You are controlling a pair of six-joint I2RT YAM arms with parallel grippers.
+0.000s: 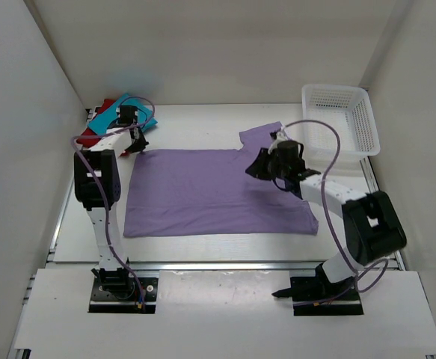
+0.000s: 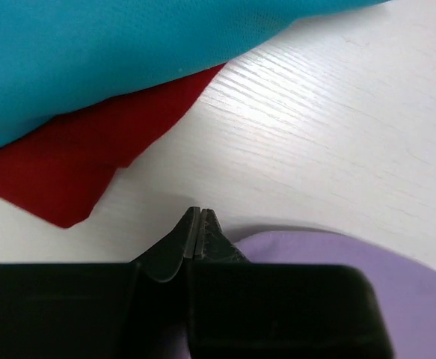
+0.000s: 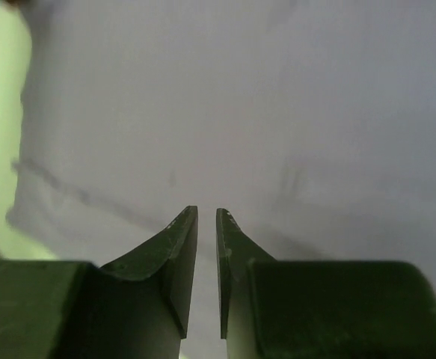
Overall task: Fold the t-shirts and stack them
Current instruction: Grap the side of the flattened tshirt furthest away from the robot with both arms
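We see a thin lilac-purple cotton t-shirt (image 1: 203,194) spread flat across the middle of the desk (image 1: 203,250), one sleeve reaching toward the far right. At the far left corner, a teal fabric t-shirt (image 1: 114,114) lies over a red fabric t-shirt (image 1: 89,137)

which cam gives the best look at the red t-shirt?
Left wrist: the red t-shirt is close up, corner clear, partly under the teal t-shirt. Top external shows only a red sliver by the left arm. Right wrist shows none, just the purple t-shirt.
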